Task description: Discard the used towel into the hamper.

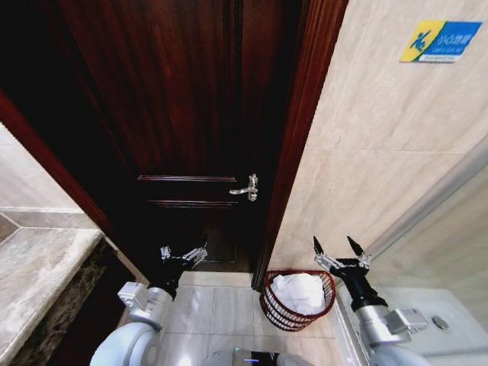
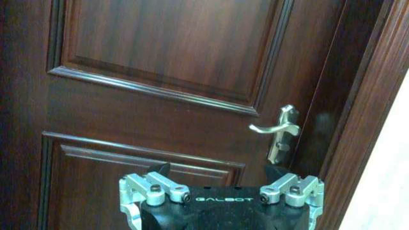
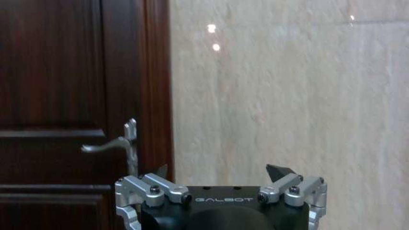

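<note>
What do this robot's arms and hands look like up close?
Each arm has rounded white-grey shells ending in a black wrist. The left hand and right hand match: a black body lettered GALBOT in white, silver metal linkages with dark bolts, and two pointed black fingertips. No loose cables show.

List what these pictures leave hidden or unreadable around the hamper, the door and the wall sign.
- Hamper, head view: the white towel covers its inside and bottom.
- Wall sign, head view: its text is too small to read.
- Door, head view: its top is cut off by the picture's edge.
- Door handle, left wrist view: the lock detail on its plate is too blurred to make out.
</note>
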You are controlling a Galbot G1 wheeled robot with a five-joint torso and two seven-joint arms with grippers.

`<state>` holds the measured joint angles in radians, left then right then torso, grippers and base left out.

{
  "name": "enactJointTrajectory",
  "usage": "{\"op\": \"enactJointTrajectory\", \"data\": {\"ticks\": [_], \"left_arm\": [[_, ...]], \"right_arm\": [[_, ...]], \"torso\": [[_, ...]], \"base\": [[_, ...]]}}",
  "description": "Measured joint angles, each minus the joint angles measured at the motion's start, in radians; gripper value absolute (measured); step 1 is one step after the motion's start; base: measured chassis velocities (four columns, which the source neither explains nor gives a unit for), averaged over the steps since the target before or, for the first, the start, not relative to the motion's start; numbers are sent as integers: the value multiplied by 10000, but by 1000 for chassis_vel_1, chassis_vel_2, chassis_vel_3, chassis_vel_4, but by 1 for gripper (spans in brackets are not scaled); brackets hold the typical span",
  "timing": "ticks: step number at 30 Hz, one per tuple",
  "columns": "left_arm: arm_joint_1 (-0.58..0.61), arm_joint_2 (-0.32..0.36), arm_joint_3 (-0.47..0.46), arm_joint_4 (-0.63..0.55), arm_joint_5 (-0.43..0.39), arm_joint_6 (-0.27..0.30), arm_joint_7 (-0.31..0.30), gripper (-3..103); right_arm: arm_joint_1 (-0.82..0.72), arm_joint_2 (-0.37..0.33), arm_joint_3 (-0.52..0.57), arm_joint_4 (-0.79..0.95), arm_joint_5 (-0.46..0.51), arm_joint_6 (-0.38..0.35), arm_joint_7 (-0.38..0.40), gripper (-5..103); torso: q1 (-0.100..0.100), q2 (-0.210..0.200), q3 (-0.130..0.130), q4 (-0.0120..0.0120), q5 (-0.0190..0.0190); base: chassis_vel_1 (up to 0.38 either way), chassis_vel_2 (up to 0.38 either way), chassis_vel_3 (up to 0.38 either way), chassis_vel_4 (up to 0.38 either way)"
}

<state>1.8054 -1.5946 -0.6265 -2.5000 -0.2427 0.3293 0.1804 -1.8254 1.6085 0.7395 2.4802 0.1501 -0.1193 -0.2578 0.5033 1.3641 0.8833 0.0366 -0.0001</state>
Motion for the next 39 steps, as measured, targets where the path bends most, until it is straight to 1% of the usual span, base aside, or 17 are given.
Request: {"op": "enactJointTrajectory", "data": {"ticks": [5, 8, 10, 12, 15, 20, 26, 39], "left_arm": [[0, 0, 0, 0, 0, 0, 0, 99], [0, 0, 0, 0, 0, 0, 0, 99], [0, 0, 0, 0, 0, 0, 0, 99], [0, 0, 0, 0, 0, 0, 0, 99], [0, 1, 0, 0, 0, 0, 0, 99], [0, 0, 0, 0, 0, 0, -1, 99], [0, 1, 0, 0, 0, 0, 0, 99], [0, 0, 0, 0, 0, 0, 0, 99]], "right_arm": [[317, -24, -640, -513, -529, 327, 115, 100], [316, -75, -837, -755, -774, 402, 225, 100], [319, -73, -885, -771, -773, 369, 302, 100], [277, -77, -958, -713, -682, 272, 553, 100], [138, -151, -959, -552, -588, 249, 619, 100], [19, -102, -906, -323, -349, 155, 618, 100], [-62, -23, -909, -318, -390, 151, 549, 100], [-128, -115, -936, -398, -551, 723, 293, 100]], "torso": [[1, -1, 0, 1, 3], [1, 0, 0, 0, 2], [0, 0, 0, 1, 2], [1, -1, 0, 1, 2], [1, 0, 0, 1, 0], [0, 0, 0, 1, 1], [0, 0, 0, 1, 1], [0, 0, 0, 1, 1]], "base": [[0, 0, 0, 0], [0, 0, 0, 0], [0, 0, 0, 0], [0, 0, 0, 0], [0, 0, 0, 0], [0, 0, 0, 0], [0, 0, 0, 0], [0, 0, 0, 0]]}}
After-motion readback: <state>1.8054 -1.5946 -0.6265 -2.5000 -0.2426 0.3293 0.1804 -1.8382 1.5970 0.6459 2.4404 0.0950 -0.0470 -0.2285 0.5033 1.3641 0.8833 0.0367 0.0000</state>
